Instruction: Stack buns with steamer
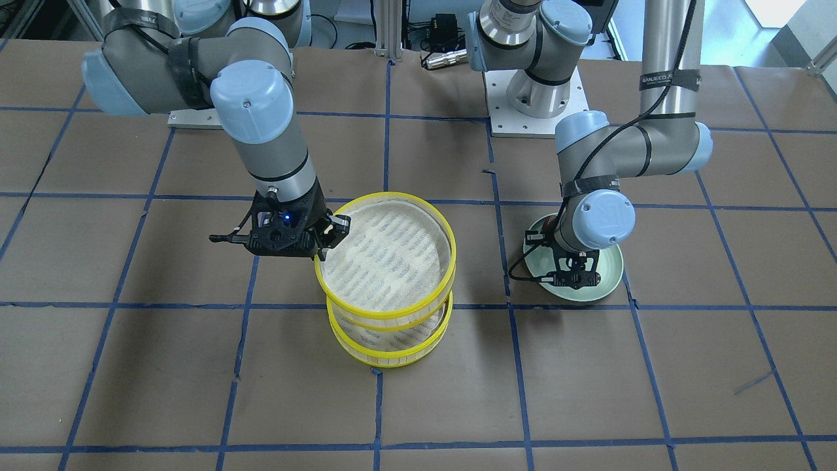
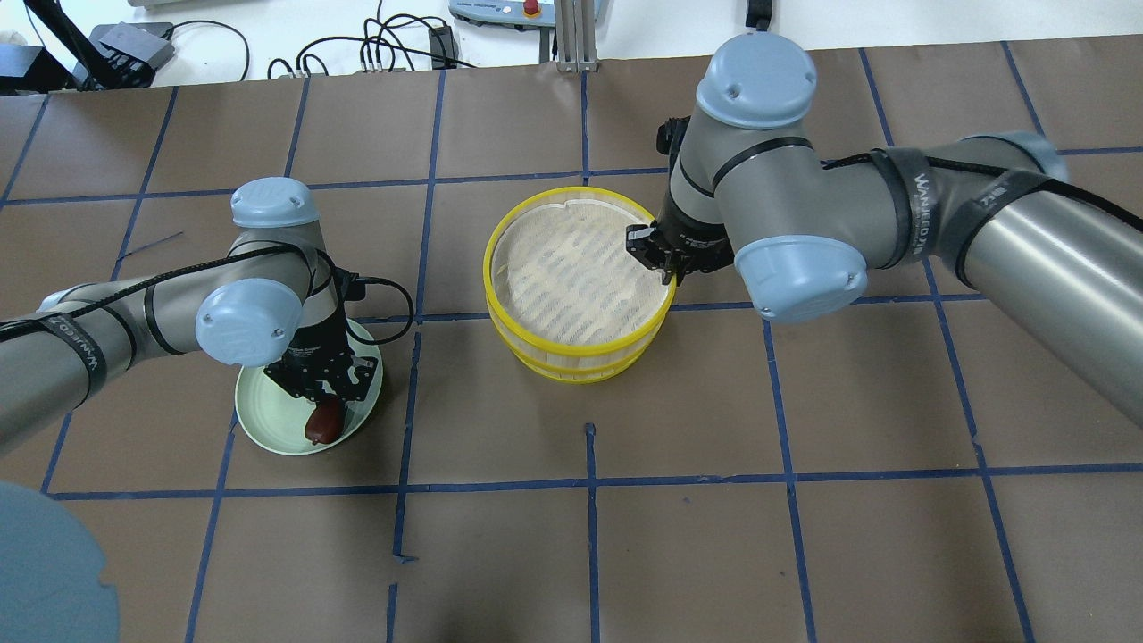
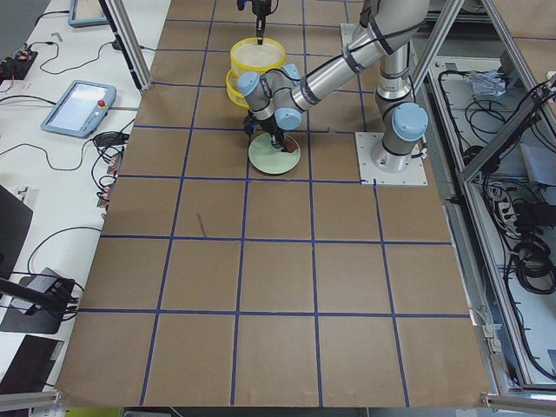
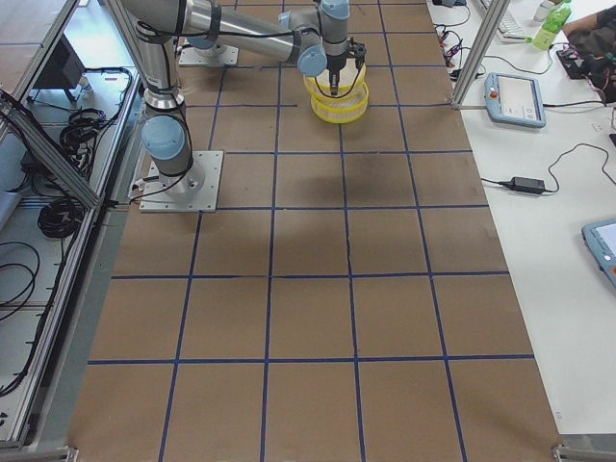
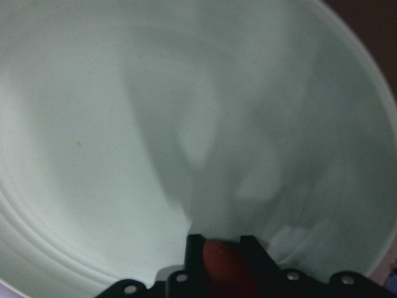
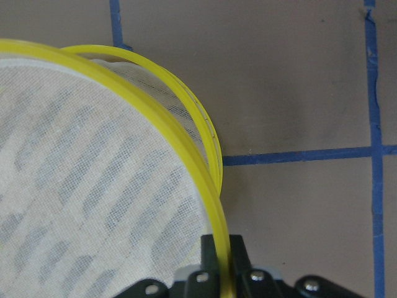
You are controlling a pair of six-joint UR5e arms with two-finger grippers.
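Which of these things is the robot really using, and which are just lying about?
In use: upper steamer tier in right pincer, lower steamer tier, brown bun in left pincer, green plate.
Lying about: tablet, green bottle, power adapter.

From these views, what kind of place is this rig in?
Probably a robotics lab test cell: the left arm is bolted to a base plate on a paper-covered table gridded with blue tape, and a teach pendant lies on the side bench.

brown bun [image 2: 321, 429]: you see it glossy, oval, pinched in left gripper [image 2: 324, 413], table's left | upper steamer tier [image 2: 490, 272]: yellow-rimmed, mesh-floored, tilted, offset over lower steamer tier [image 2: 580, 373], centre
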